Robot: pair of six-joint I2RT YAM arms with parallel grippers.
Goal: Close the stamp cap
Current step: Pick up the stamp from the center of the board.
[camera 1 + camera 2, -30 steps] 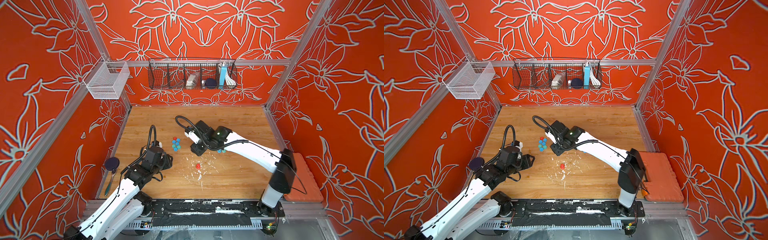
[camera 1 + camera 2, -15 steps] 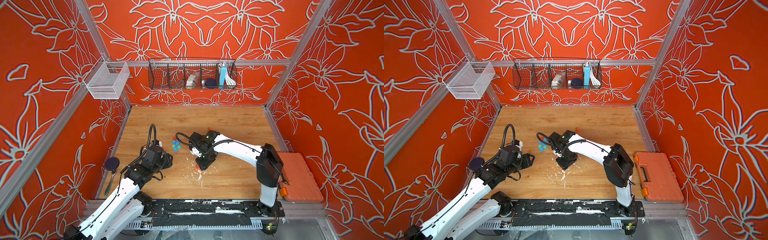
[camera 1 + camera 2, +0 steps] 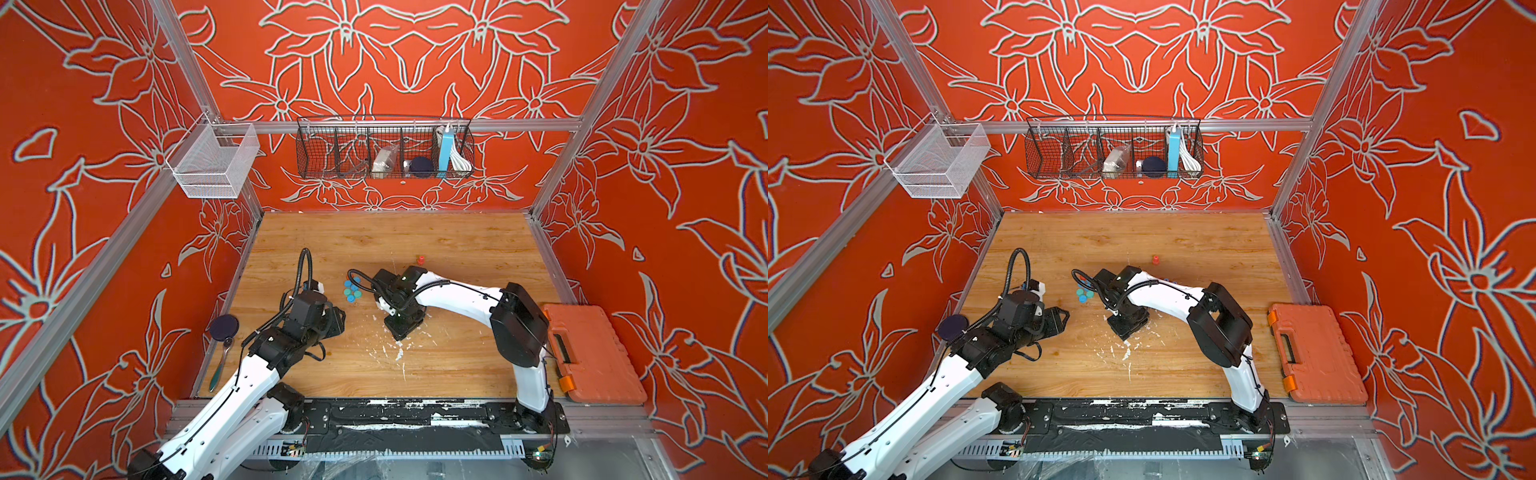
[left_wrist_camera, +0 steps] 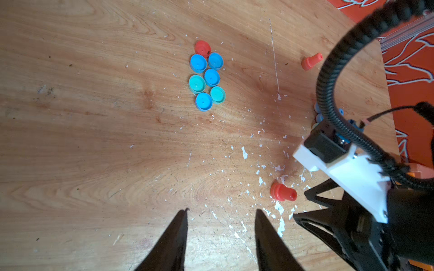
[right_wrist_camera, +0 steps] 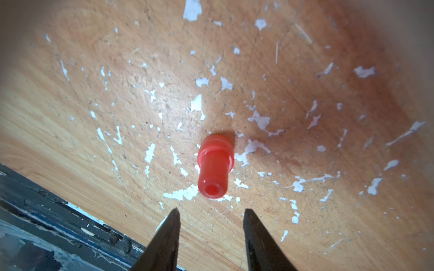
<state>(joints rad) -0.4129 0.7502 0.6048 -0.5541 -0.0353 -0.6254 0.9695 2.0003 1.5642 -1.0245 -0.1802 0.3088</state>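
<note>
Worked over a wooden worktop (image 3: 415,237), scuffed white in the middle and bare toward the back wall, with an orange case (image 3: 590,353) beyond the right edge. Found the left hand (image 4: 221,211) off to the left, jaws partly apart, empty. Found the right hand (image 5: 211,212) above a red stamp (image 5: 215,166), jaws likewise partly apart, gripping nothing. Noted a cluster of blue and green caps (image 4: 206,79) well apart from it, with a red cap (image 4: 202,47) at the far end. Placed the stamp near mid-worktop, upright on its wide end (uncapped, apparently). Judged the step as the reach for the stamp. Called next for a straight descent and a close on the narrow shaft. Counted clear room all round, no edge close.
</note>
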